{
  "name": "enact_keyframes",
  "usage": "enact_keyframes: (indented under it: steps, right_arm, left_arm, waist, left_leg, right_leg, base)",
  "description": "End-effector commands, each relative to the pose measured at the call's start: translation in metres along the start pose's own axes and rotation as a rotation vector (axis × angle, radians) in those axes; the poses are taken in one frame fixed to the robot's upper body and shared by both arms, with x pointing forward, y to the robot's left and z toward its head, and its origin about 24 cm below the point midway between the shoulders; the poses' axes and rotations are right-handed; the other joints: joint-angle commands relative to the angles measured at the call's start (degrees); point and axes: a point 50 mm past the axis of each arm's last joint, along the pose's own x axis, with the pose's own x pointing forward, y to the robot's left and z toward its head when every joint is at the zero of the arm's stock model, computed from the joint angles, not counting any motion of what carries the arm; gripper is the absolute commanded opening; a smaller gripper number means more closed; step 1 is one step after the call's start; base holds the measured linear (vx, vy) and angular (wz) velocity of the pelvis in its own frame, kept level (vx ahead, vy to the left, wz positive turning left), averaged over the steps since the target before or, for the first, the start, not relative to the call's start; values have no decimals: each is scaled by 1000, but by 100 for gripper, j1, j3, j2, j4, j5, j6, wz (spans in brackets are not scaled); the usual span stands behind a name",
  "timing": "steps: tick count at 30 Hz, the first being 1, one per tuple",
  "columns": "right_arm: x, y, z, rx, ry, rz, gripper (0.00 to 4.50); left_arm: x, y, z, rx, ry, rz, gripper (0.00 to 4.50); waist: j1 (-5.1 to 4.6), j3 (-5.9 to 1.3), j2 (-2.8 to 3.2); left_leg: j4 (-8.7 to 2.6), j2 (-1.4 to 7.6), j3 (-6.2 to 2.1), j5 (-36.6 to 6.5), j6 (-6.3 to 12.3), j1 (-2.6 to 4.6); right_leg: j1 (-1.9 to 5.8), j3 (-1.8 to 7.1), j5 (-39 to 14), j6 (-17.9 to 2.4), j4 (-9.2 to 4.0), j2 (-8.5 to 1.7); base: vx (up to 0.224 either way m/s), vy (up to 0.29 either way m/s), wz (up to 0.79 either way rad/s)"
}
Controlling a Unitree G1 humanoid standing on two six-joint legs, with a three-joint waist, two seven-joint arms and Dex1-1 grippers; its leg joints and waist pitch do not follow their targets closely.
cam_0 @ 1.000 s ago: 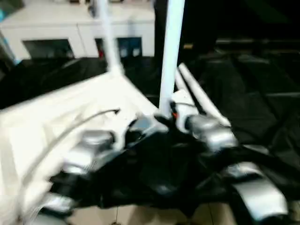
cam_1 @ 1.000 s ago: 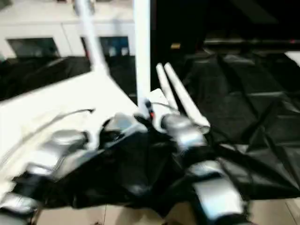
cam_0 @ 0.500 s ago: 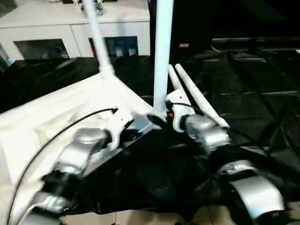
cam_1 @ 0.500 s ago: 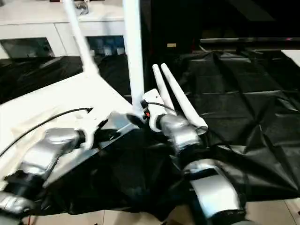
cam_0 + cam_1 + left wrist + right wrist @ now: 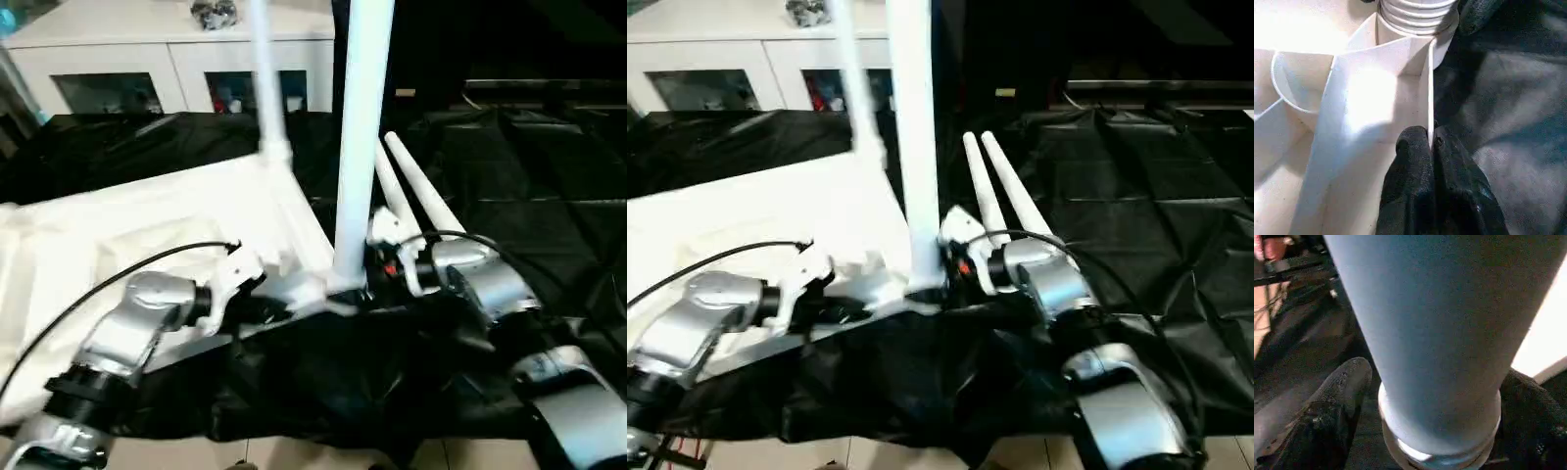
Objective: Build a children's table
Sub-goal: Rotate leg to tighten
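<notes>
From the head cameras, the white table top (image 5: pixel 147 230) lies upside down on the black-draped work table (image 5: pixel 549 166), its ribbed underside facing up. Two legs already stand upright in its corner sockets: the far leg (image 5: pixel 266 83) at the back corner and the near leg (image 5: pixel 361 137) at the corner closest to the arms. Two spare legs (image 5: pixel 416 201) lie side by side on the black cloth just right of that near corner. A white cabinet (image 5: pixel 176 59) with glass doors stands behind the work table.

The left gripper (image 5: pixel 257 291) reaches in from the left at the top's near edge, a black cable (image 5: pixel 108 284) looping over its silver forearm. The right gripper (image 5: pixel 942 272) comes in from the right at the foot of the near leg.

In the left wrist view, the left gripper's two black fingers (image 5: pixel 1415 191) are pinched narrowly together on a thin upright rib of the table top (image 5: pixel 1376 98), right below the ridged base of the near leg (image 5: pixel 1418 14) sitting in its socket.

In the right wrist view, the near leg (image 5: pixel 1435 333) rises between the right gripper's fingers (image 5: pixel 1334 406). They stand wide, one to each side of the leg just above its ringed base. A gap shows beside the visible finger, so I cannot tell whether either one touches it.
</notes>
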Motion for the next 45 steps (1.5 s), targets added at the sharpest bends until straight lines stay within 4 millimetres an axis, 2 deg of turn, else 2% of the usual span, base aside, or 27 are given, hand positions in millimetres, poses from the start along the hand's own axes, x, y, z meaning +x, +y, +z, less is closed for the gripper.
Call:
enact_keyframes:
  steps: [1, 4, 9, 10, 14, 15, 16, 18, 20, 22, 24, 25, 27, 31, 34, 35, 37, 38, 39, 40, 42, 45]
  right_arm:
    - [8, 6, 4, -17, 10, 61, 362]
    - [12, 9, 1, -13, 20, 75, 336]
    - [19, 13, -1, 2, 17, 73, 288]
    - [22, 13, -2, 7, 5, 49, 286]
    - [37, 3, -2, 79, -63, -131, 279]
    - [37, 3, -2, 79, -63, -131, 279]
    - [46, -4, -2, 139, -93, -248, 278]
    - [58, -9, -3, 212, -101, -371, 277]
    - [63, -11, -4, 239, -100, -430, 277]
    - [76, -14, -6, 322, -69, -565, 277]
    - [84, -12, -3, 297, -67, -580, 277]
    - [86, -11, -2, 291, -74, -573, 332]
    - [87, -11, 2, 331, -122, -544, 346]
    - [79, -13, 7, 264, -139, -473, 391]
    - [72, -13, 8, 206, -140, -399, 394]
    - [67, -12, 8, 176, -141, -350, 394]
    - [55, -10, 6, 111, -125, -260, 394]
    - [47, -8, 3, 74, -108, -203, 394]
    - [47, -7, 3, 71, -106, -199, 394]
    - [41, -6, 1, 53, -91, -161, 394]
    - [34, -4, 0, 33, -75, -112, 394]
    - [24, -1, -3, 7, -42, -36, 394]
  left_arm:
    - [7, -10, 12, 57, -47, -105, 0]
    - [7, -11, 13, 54, -51, -110, 0]
    - [10, -10, 13, 34, -69, -88, 0]
    - [11, -9, 14, 26, -77, -71, 0]
    - [19, 2, 20, -14, -109, 61, 0]
    - [19, 2, 20, -14, -109, 61, 0]
    - [26, 10, 25, -51, -125, 172, 0]
    - [34, 19, 30, -108, -139, 290, 0]
    - [38, 22, 33, -137, -146, 334, 0]
    - [48, 25, 39, -171, -159, 400, 0]
    - [54, 23, 43, -168, -167, 398, 0]
    - [56, 23, 43, -163, -169, 396, 0]
    - [58, 20, 44, -146, -170, 365, 0]
    - [52, 15, 42, -92, -163, 287, 0]
    - [47, 12, 39, -74, -153, 238, 0]
    - [43, 12, 36, -69, -142, 216, 0]
    - [35, 9, 32, -41, -128, 154, 0]
    - [30, 8, 28, -33, -113, 117, 0]
    - [29, 7, 28, -31, -112, 114, 0]
    - [25, 6, 26, -17, -105, 76, 0]
    - [21, 3, 23, -8, -97, 26, 0]
    - [13, -2, 20, -1, -86, -49, 0]
  waist:
    - [2, -402, -34]
    - [6, -396, -37]
    - [4, -412, -47]
    - [-2, -409, -72]
    - [-18, -410, -63]
    - [-27, -409, -62]
    - [-53, -399, -59]
    - [-139, -382, -56]
    - [-126, -387, -67]
    - [-130, -395, -62]
    - [-124, -404, -67]
    - [-114, -403, -62]
    - [-115, -410, -63]
    - [-120, -412, -50]
    - [-153, -431, -52]
    - [-147, -435, -21]
    - [-131, -438, -17]
    - [-110, -457, -7]
    - [-110, -460, -16]
    - [-92, -463, 2]
    - [-69, -456, 10]
    - [-40, -450, -23]
  left_leg:
    - [-375, 124, 11, -626, 496, -26]
    - [-382, 124, 15, -704, 425, -5]
    - [-379, 116, 4, -546, 437, -48]
    - [-379, 115, 7, -525, 433, -53]
    - [-381, 97, 4, -518, 361, -49]
    - [-387, 99, 0, -520, 340, -53]
    - [-396, 92, -6, -582, 297, -48]
    - [-398, 74, 6, -776, 133, -6]
    - [-394, 56, -1, -822, 168, -2]
    - [-394, 44, 0, -734, 185, -9]
    - [-392, 54, 1, -748, 193, -12]
    - [-398, 62, -4, -756, 222, -19]
    - [-399, 64, -6, -735, 259, -34]
    - [-404, 75, -14, -758, 319, -50]
    - [-384, 82, -13, -589, 427, -85]
    - [-376, 83, -13, -528, 465, -76]
    - [-367, 96, -8, -539, 542, -74]
    - [-353, 108, -6, -437, 613, -82]
    - [-345, 108, -1, -402, 646, -87]
    - [-345, 110, -8, -351, 683, -80]
    - [-343, 127, 10, -409, 695, -47]
    - [-359, 136, 3, -496, 648, -52]
  right_leg:
    - [393, 343, -1593, -1050, -417, -336]
    - [368, 349, -1760, -1001, -443, -326]
    - [394, 346, -1612, -960, -417, -326]
    - [396, 349, -1602, -954, -419, -329]
    - [395, 340, -1730, -900, -435, -332]
    - [396, 340, -1753, -893, -435, -336]
    - [396, 333, -1858, -866, -463, -336]
    - [363, 319, -2158, -832, -515, -329]
    - [373, 306, -2374, -714, -550, -342]
    - [368, 306, -2322, -682, -550, -333]
    - [364, 298, -2289, -677, -550, -343]
    - [368, 300, -2221, -676, -538, -345]
    - [379, 307, -2105, -696, -515, -341]
    - [394, 308, -1941, -772, -490, -351]
    - [418, 320, -1554, -911, -433, -348]
    - [416, 317, -1408, -996, -413, -343]
    - [420, 313, -1301, -1034, -404, -334]
    - [426, 318, -1016, -1139, -357, -330]
    - [426, 320, -907, -1177, -345, -325]
    - [423, 316, -806, -1253, -333, -322]
    - [389, 325, -778, -1315, -336, -319]
    - [420, 326, -904, -1305, -332, -331]
  base:
    - [0, 0, 0]
    - [0, 0, 0]
    - [0, 0, 0]
    - [0, 0, 0]
    - [0, 0, 0]
    - [0, 0, 0]
    - [0, 0, 0]
    - [0, 0, 0]
    - [0, 0, 0]
    - [0, 0, 0]
    - [0, 0, 0]
    - [0, 0, 0]
    - [0, 0, 0]
    - [0, 0, 0]
    - [0, 0, 0]
    - [0, 0, 0]
    - [0, 0, 0]
    - [0, 0, 0]
    - [0, 0, 0]
    - [0, 0, 0]
    - [0, 0, 0]
    - [0, 0, 0]
